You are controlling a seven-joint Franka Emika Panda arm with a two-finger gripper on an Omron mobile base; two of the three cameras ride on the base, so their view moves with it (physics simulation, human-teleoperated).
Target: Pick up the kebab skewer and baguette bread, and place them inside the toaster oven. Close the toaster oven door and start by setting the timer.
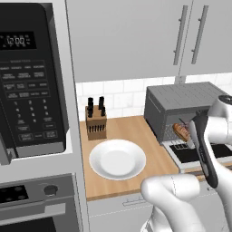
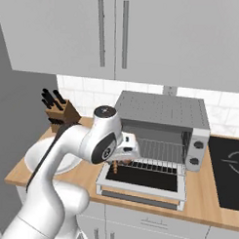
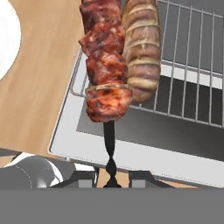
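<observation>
Kebab skewer (image 3: pixel 106 65) gripped in pincer (image 3: pixel 111 177)

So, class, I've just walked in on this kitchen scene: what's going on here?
A white robot arm is loading a toaster oven on the wooden counter. Its gripper is shut on the stick of a kebab skewer, holding the meat over the wire rack at the oven's mouth. The baguette bread already lies on that rack beside the skewer. The toaster oven door hangs open. A white plate sits on the counter.

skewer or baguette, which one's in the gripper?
The kebab skewer: the gripper pinches its stick. The baguette bread lies free on the wire rack.
</observation>
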